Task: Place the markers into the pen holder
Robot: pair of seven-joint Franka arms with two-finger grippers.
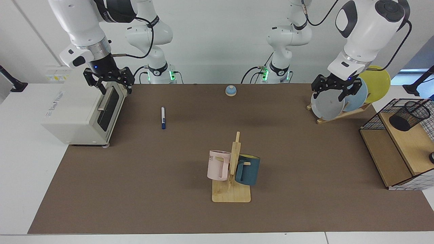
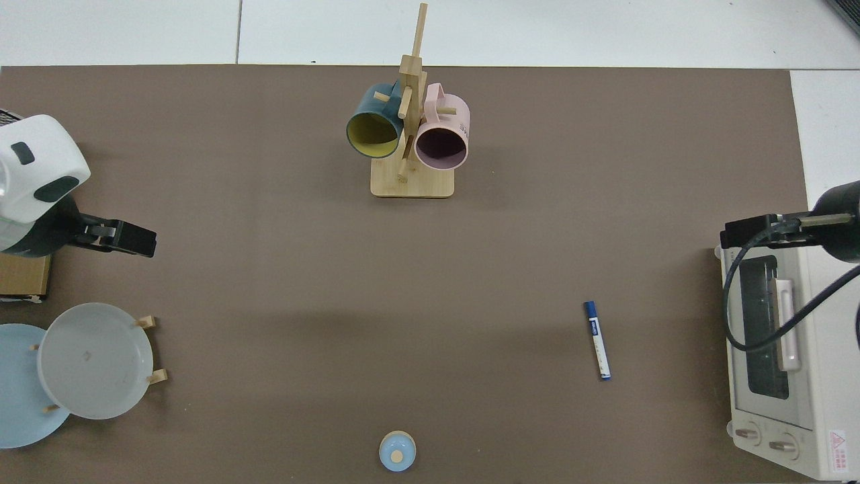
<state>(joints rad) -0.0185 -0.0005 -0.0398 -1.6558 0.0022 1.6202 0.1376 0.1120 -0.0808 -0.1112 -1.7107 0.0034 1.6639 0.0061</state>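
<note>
The marker (image 1: 163, 117) (image 2: 597, 341), white-barrelled with a blue cap, lies flat on the brown mat, with neither gripper near it. The black mesh pen holder (image 1: 409, 116) stands tilted on the wooden shelf of the wire rack at the facing view's right edge; the top view does not show it. My right gripper (image 1: 114, 88) hangs open and empty above the toaster oven's door, left of the marker. Over the plates on the other side of the table, my left gripper (image 1: 334, 95) is open and empty too, a short way from the pen holder.
A white toaster oven (image 1: 84, 113) (image 2: 783, 349) sits at one end of the mat. A wooden mug tree (image 1: 234, 169) carries a pink and a teal mug. Plates (image 1: 327, 105) lean in a wooden stand beside the wire-grid rack (image 1: 390, 152). A small blue bell (image 1: 231, 90) sits near the arm bases.
</note>
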